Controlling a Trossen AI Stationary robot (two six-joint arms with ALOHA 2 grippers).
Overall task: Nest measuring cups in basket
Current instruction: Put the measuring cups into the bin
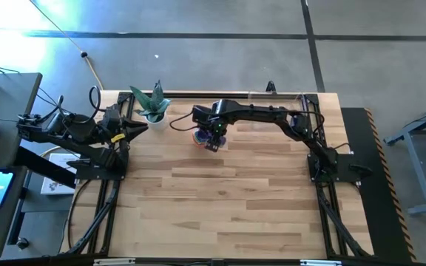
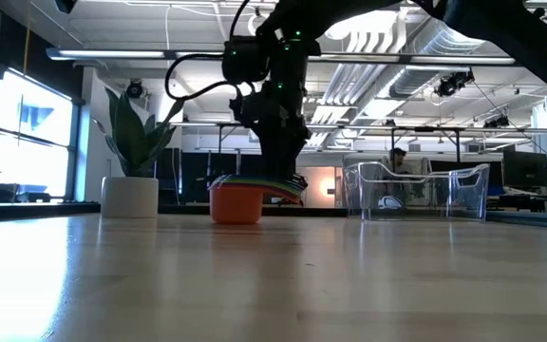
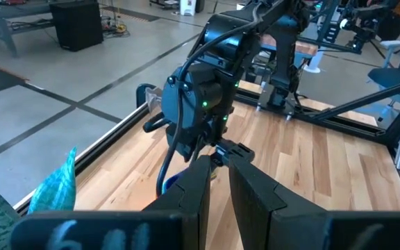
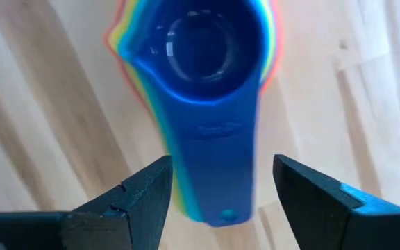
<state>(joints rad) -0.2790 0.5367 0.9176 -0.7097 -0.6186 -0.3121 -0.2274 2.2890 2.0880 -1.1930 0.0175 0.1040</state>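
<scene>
While the measuring cups (image 4: 207, 90) sit stacked one inside another, blue on top, they rest on the table (image 1: 228, 214) toward its far edge, not yet in the basket (image 2: 416, 190). The right end effector (image 4: 217, 191) hangs just over the stack's handles, fingers spread wide, holding nothing. The basket waits empty by the far right corner. The left end effector (image 3: 217, 191) waits near the plant (image 1: 151, 103), fingers almost together.

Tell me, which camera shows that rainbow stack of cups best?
The right wrist view: the stack of measuring cups fills the picture, blue cup on top. The low view shows it side-on, orange at the bottom. The high view shows little; the left wrist view barely any.
</scene>
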